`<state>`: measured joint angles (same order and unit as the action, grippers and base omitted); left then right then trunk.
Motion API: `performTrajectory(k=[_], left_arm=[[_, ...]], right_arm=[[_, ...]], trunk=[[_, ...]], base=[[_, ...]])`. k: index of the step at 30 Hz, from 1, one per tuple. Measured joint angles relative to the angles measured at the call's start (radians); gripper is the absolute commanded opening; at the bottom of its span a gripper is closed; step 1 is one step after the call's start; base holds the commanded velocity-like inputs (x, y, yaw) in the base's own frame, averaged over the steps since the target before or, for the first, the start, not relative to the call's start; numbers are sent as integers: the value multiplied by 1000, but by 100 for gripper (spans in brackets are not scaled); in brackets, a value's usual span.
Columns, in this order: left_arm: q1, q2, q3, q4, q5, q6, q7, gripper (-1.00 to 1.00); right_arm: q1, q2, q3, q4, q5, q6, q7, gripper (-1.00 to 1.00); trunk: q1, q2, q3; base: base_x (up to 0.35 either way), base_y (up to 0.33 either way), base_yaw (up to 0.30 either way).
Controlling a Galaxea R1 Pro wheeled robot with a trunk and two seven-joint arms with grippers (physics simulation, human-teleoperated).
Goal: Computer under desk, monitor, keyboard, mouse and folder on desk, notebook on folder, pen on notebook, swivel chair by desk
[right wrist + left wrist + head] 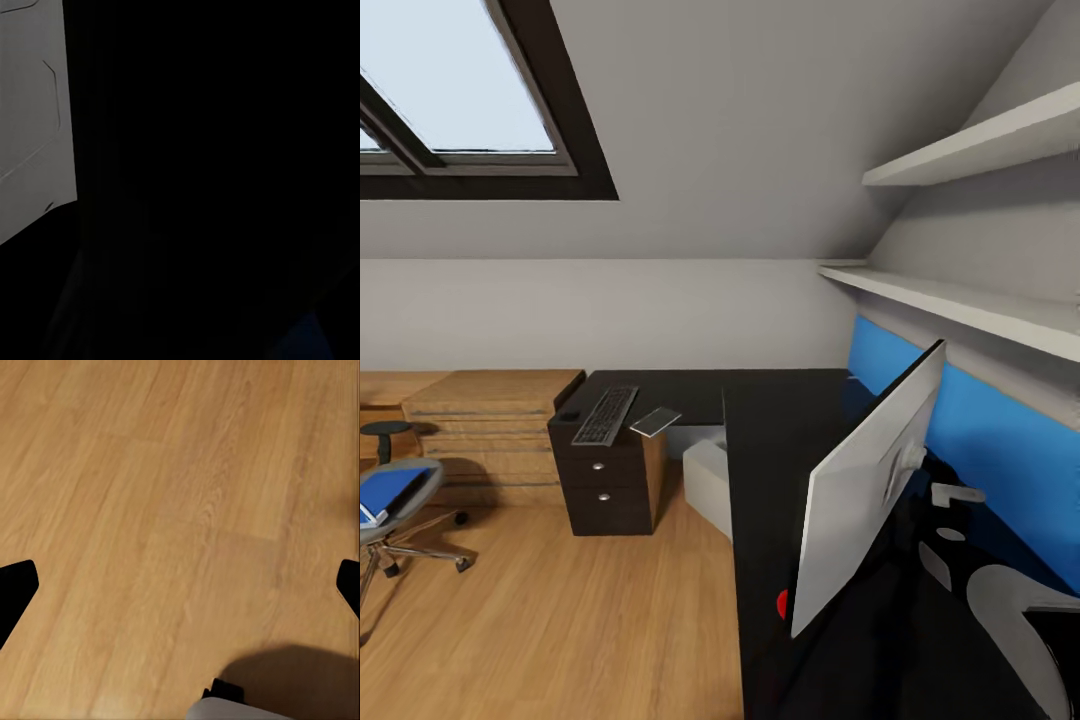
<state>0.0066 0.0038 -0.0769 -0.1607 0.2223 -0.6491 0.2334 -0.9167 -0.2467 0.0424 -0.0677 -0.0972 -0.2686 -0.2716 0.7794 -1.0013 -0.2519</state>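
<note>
Your left gripper (180,585) hangs over bare plank floor (150,472), its two dark fingertips (15,585) at the edges of the left wrist view, spread wide with nothing between them. Your right wrist view is nearly all black, with a pale grey panel (34,112) at one side, so you cannot tell how the right fingers stand.

Closest in the head view, the monitor (865,490) is at the near wing of the glossy black desk (760,440), its silver-white back turned toward you, just in front of the blue wall panel (1000,440). On the far wing, above the dark drawers (605,480) with round knobs, the keyboard (605,415) lies with the small dark mouse (568,412) just beside it on one side and a thin grey notebook (655,421) near it on the other. The light grey computer (707,485) sits on the floor under the desk corner. The swivel chair (405,505) stands well apart at the left edge, with the blue folder (388,490) lying on its seat.
</note>
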Motion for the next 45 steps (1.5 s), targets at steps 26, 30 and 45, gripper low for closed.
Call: performTrajectory(k=[26, 30, 45], left_arm=[[0, 0, 2, 0, 2, 4, 3, 100], [-1, 0, 2, 0, 3, 4, 3, 100], [0, 0, 2, 1, 4, 4, 3, 100]], right_arm=[[0, 0, -2, -1, 3, 1, 0, -100], [0, 0, -1, 0, -1, -1, 0, -100], [0, 0, -4, -3, 14, 4, 7, -100]], trunk=[[0, 0, 0], [0, 0, 0], [0, 0, 0]], base=[[4, -134, 0], [0, -241, 0], [0, -30, 0]])
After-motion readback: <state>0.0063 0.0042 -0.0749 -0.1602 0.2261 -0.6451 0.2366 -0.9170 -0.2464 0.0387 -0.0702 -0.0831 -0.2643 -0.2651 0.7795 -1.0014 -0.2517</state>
